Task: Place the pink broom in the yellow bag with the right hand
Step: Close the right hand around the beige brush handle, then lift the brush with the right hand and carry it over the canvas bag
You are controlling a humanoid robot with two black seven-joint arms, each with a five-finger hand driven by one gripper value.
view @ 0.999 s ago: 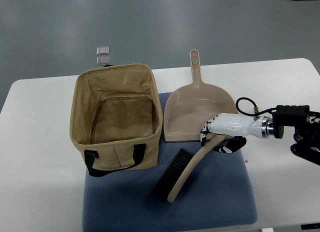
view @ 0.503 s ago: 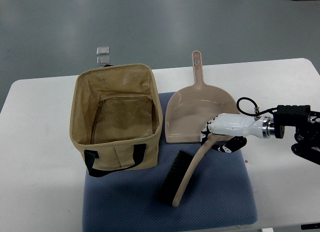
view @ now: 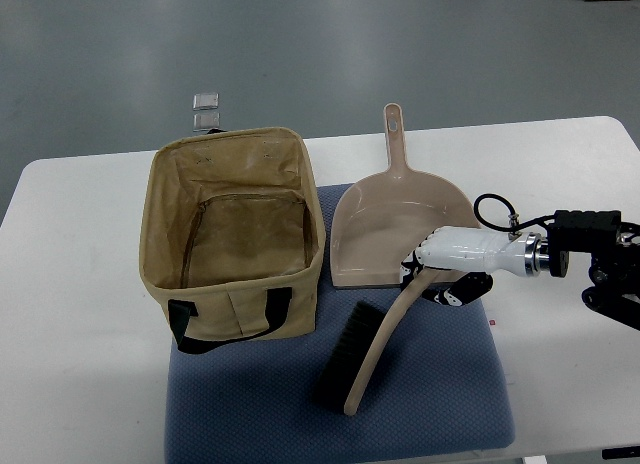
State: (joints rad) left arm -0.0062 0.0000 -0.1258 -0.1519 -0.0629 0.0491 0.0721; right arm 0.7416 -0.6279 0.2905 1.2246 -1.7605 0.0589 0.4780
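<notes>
The right hand (view: 445, 269) enters from the right edge and its fingers are curled around the upper end of the pink broom (view: 372, 350) handle, just beside the front lip of the pink dustpan (view: 385, 229). The broom lies diagonally on the blue mat (view: 440, 404), black bristles facing left, near but apart from the yellow bag (view: 235, 239). The bag stands upright and open on the left part of the white table (view: 80, 284), its black handles (view: 230, 319) on the near wall.
</notes>
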